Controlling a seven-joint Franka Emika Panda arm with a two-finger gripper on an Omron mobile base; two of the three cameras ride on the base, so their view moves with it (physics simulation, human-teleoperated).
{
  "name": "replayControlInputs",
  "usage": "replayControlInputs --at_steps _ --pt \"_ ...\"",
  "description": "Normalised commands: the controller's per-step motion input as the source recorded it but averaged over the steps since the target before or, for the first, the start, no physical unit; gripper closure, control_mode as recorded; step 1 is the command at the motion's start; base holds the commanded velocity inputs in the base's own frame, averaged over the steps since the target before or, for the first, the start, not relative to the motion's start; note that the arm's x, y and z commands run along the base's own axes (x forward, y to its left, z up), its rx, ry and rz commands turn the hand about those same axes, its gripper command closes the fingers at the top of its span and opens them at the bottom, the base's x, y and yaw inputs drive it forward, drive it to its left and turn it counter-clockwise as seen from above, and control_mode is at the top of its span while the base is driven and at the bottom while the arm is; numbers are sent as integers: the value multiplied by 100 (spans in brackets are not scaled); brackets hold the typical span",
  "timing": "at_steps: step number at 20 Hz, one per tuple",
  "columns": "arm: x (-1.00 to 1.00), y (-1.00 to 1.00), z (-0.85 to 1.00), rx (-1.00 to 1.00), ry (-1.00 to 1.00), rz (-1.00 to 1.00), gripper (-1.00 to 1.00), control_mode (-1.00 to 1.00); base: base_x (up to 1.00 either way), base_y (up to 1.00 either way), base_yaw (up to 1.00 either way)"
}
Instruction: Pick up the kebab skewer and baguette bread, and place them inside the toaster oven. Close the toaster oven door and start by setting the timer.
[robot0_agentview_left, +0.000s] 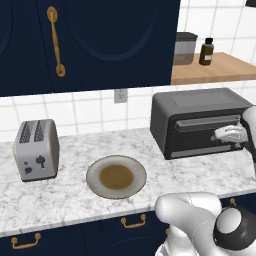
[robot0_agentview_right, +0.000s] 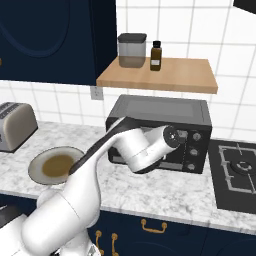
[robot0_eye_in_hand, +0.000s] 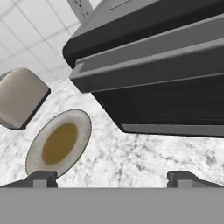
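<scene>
White arm links fill my near view, and my gripper (robot0_eye_in_hand: 112, 177) hangs with jaws apart and empty just before the toaster oven door (robot0_agentview_left: 209, 134), which looks shut. Nearby on the marble counter (robot0_agentview_left: 70, 197), the plate (robot0_agentview_left: 116, 176) holds nothing. Farther back, the toaster oven (robot0_agentview_right: 160, 132) hides its contents behind dark glass; I judge the timer remains.
</scene>
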Motion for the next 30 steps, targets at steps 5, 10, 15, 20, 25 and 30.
replayControlInputs --at_steps 5,10,15,20,25,30 --pt "-11 -32 14 -1 -22 1 -100 -100 0 0 0" --pt "0 -48 17 0 -17 1 -100 -100 0 0 0" --pt "-5 -58 14 0 -16 3 -100 -100 0 0 0" --pt "-4 -54 2 -2 -15 3 -100 -100 0 0 0" --pt "-1 -34 0 0 -11 0 -100 -100 0 0 0" --pt "0 -26 0 0 -10 0 -100 -100 0 0 0"
